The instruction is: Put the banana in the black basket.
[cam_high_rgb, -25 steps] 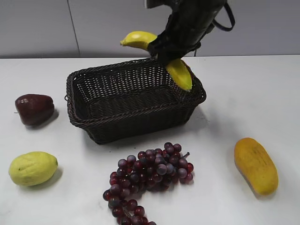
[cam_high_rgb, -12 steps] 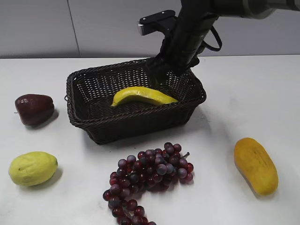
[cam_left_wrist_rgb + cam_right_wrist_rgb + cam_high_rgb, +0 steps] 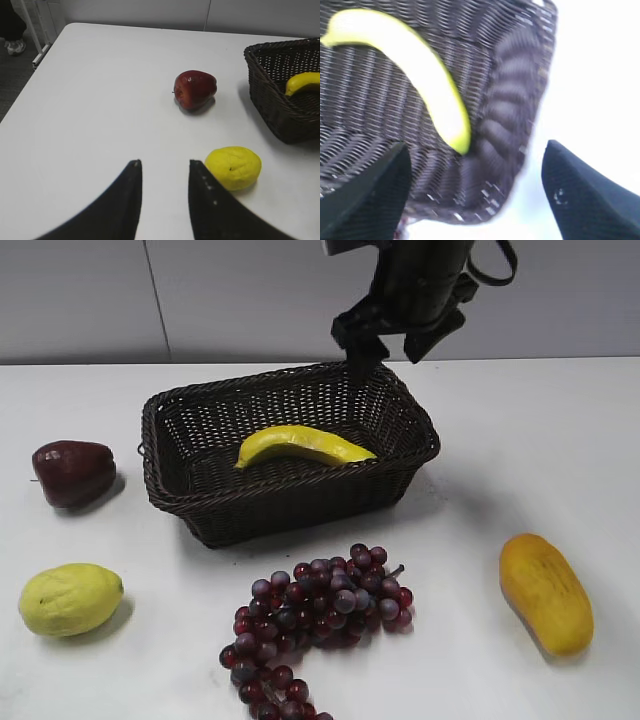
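Note:
The banana [image 3: 300, 445] lies inside the black basket [image 3: 290, 502], curved, its ends pointing left and right. It also shows in the right wrist view [image 3: 420, 70] on the basket's woven floor [image 3: 365, 115], and its tip shows in the left wrist view [image 3: 302, 82] inside the basket [image 3: 272, 100]. My right gripper [image 3: 385, 345] hangs open and empty above the basket's back right rim; its jaws [image 3: 475, 172] are wide apart. My left gripper [image 3: 162, 167] is open and empty over bare table, left of the basket.
A dark red apple-like fruit [image 3: 72, 472] and a yellow-green lemon [image 3: 70, 598] lie left of the basket. A bunch of purple grapes [image 3: 315, 615] lies in front of it. An orange-yellow mango [image 3: 545, 592] lies at the right. The table's left edge shows in the left wrist view.
The banana left my right gripper and now lies in the basket. The right gripper has opened and risen above the back rim. The left arm shows no earlier frame.

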